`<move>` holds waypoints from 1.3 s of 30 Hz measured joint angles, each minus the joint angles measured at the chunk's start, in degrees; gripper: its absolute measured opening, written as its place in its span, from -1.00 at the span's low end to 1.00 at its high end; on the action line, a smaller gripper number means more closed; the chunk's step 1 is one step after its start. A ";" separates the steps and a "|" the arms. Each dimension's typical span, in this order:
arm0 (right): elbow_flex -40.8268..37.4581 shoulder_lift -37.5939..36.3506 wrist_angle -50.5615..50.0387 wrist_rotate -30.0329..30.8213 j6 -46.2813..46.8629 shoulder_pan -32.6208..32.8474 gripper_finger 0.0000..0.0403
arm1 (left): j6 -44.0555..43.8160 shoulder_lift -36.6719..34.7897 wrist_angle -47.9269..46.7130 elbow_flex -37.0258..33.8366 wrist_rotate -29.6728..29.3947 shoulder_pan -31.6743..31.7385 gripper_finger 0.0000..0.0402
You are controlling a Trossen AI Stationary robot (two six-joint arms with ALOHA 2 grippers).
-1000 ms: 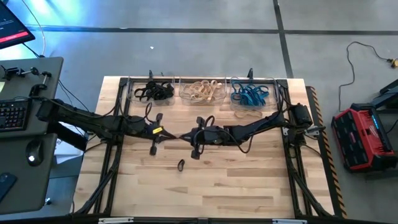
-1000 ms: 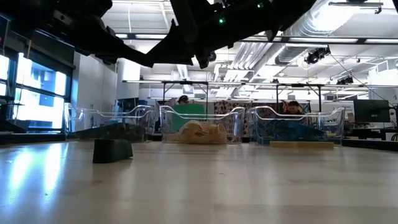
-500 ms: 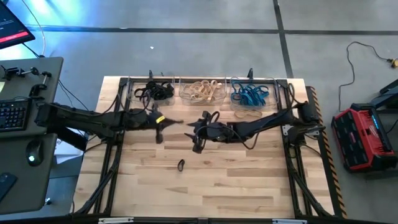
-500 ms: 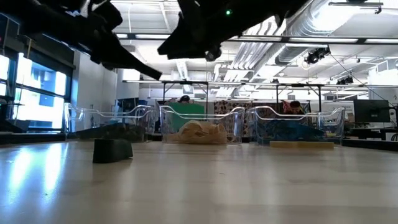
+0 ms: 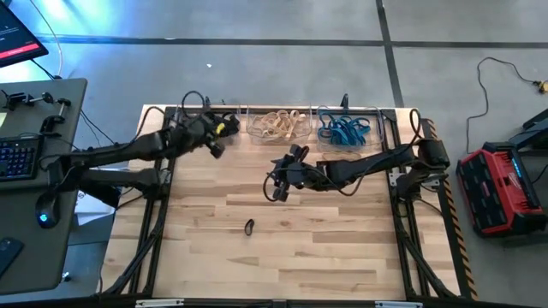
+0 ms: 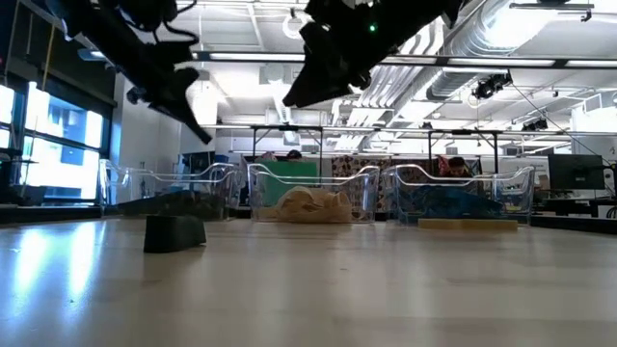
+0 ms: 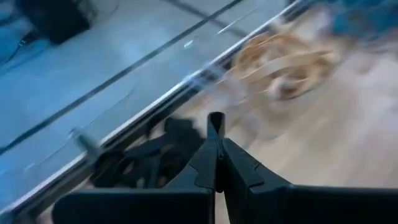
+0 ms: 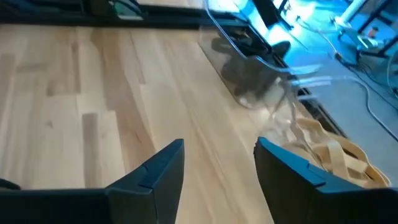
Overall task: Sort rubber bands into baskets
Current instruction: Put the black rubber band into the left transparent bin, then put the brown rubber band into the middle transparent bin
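Three clear baskets stand in a row along the far edge: one with black bands (image 5: 211,126), one with tan bands (image 5: 280,125), one with blue bands (image 5: 345,129). My left gripper (image 5: 224,128) is raised over the near side of the black-band basket (image 7: 134,158), shut on a thin black rubber band. My right gripper (image 5: 276,180) hangs open above the middle of the table with nothing between its fingers (image 8: 217,165). A loose black band (image 5: 249,227) lies on the table nearer the front edge. A tan band (image 6: 468,224) lies flat in front of the blue-band basket. My left gripper pinches a black rubber band between its two shut fingertips. Only a short dark strip (image 7: 216,122) shows, sticking out past the tips. The fingers slant toward the far edge, above the black-band basket. The band is lifted clear of the table.
The wooden table (image 5: 342,248) is bare from the middle to its near edge apart from the loose black band. A desk with a keyboard (image 5: 17,158) stands to the left, and a red case (image 5: 501,188) lies on the floor to the right. People sit in the room behind (image 6: 453,166).
The two grippers stood tip to tip over the middle of the table and have parted. My left gripper has risen and swung toward the far left, over the black-band basket. My right gripper has drawn back a little toward the right and risen.
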 joint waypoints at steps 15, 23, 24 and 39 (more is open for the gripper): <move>0.00 0.04 -4.20 -0.07 2.07 -0.88 -0.09 | 1.67 6.46 -3.85 0.00 9.42 19.40 -1.00; 0.00 -0.03 -5.29 -0.09 2.58 -0.15 -0.09 | 2.38 12.14 -3.41 -0.07 13.11 23.34 -0.89; 0.00 -0.12 -5.38 -0.09 2.58 -0.05 -0.09 | 2.50 12.15 -3.42 -0.07 13.11 23.30 -0.85; -0.02 -4.49 -13.98 3.38 3.70 2.47 -0.19 | 3.11 4.74 -2.85 -0.07 12.51 22.81 -0.09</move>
